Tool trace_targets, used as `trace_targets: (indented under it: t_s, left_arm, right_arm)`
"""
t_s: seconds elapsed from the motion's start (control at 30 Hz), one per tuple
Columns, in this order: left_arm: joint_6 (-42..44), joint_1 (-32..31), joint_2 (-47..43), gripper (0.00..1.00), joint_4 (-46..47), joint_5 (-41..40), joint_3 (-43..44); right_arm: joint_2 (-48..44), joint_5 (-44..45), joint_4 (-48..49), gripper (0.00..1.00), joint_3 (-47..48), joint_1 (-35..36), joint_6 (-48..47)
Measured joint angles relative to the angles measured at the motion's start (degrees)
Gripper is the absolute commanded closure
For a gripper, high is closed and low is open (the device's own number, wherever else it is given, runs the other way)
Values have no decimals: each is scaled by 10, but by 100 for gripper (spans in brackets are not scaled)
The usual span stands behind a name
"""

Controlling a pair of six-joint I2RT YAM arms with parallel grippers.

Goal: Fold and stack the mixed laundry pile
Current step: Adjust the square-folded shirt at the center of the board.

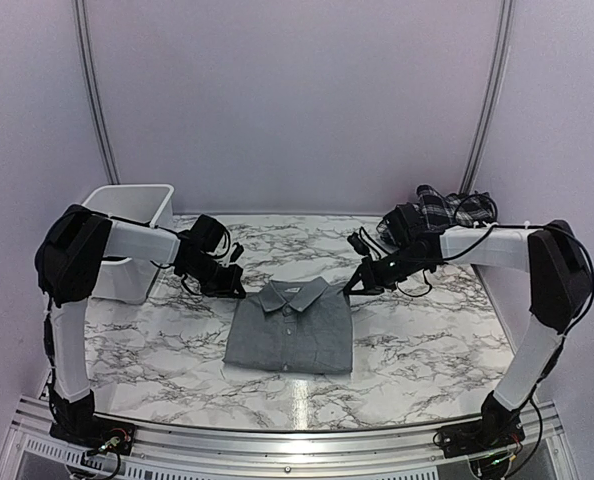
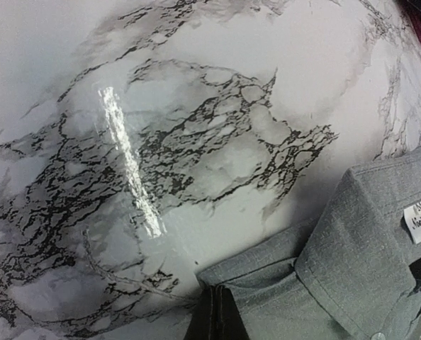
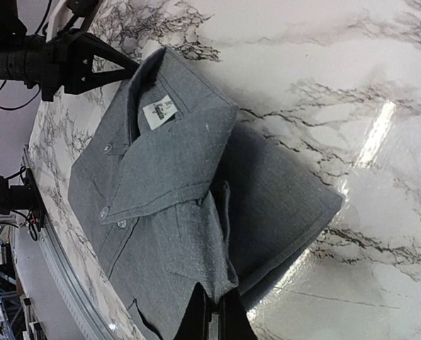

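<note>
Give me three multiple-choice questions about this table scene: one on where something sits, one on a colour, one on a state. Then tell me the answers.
1. Where on the table is the white basket?
A. far left corner
B. centre
C. near right edge
2. What colour is the shirt?
A. red
B. grey
C. white
3. How does the shirt lie?
A. crumpled in a heap
B. folded flat, buttons showing
C. hanging off the edge
Answers: 1 A, it stands at the back left; 2 B, the cloth is plain grey; 3 B, it forms a neat rectangle.
</note>
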Motion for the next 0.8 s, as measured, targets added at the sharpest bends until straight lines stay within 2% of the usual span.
trace_targets:
  t_s: [0.27,0.5,0.8]
  left_arm:
    - [-2,4,12,100,21,1,0]
    - [-2,9,9,100,29,1,-3]
    - [-1,31,-19,100,28,-30,-14]
  right_arm:
    - [40,2,17,100,45,12,-5]
    - [154,50,25,99,59,12,11]
    - [165,88,26,100,84,7,35]
